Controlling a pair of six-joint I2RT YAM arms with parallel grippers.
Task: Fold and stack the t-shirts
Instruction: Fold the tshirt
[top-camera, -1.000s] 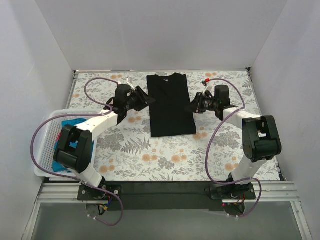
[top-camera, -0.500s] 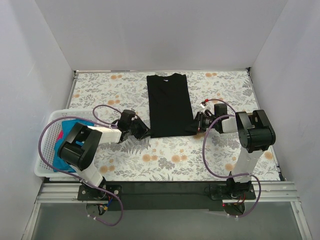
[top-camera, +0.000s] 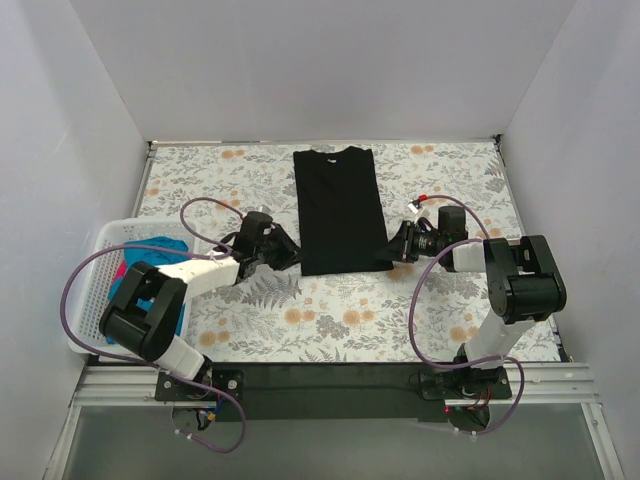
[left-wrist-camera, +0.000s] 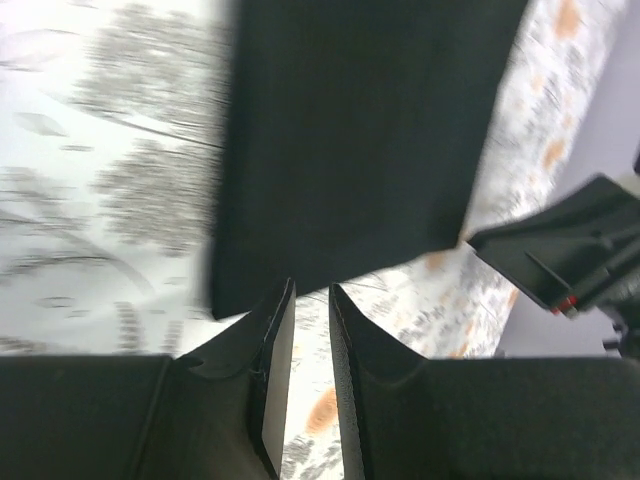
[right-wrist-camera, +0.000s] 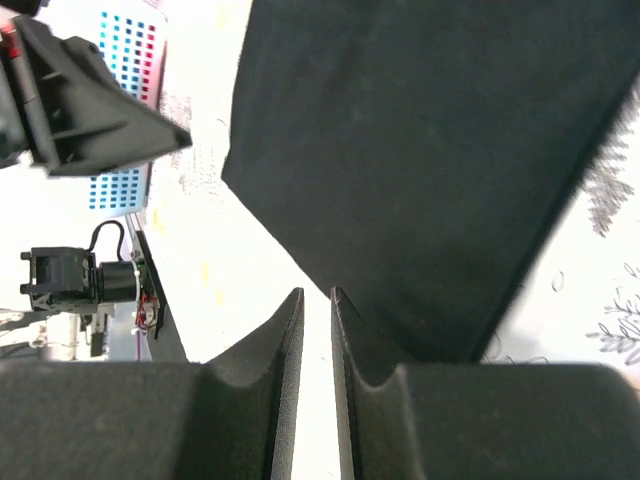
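The black t-shirt (top-camera: 340, 210) lies flat on the flowered table, folded into a long narrow rectangle with the collar at the far end. My left gripper (top-camera: 292, 257) sits low at the shirt's near left corner, its jaws a narrow gap apart with nothing between them; in the left wrist view (left-wrist-camera: 310, 300) the shirt's hem (left-wrist-camera: 350, 130) lies just ahead. My right gripper (top-camera: 393, 250) sits at the near right corner, also slightly apart and empty (right-wrist-camera: 315, 300), with the shirt (right-wrist-camera: 430, 150) just ahead. The teal t-shirt (top-camera: 158, 247) and the pink-red cloth (top-camera: 127, 260) lie in the basket.
The white lattice basket (top-camera: 92, 300) stands at the table's left edge, beside the left arm. White walls enclose the table at the back and on both sides. Purple cables loop off both arms.
Both grippers have come down from the shirt's mid sides to its near corners and now sit low at the hem. The shirt has not moved.
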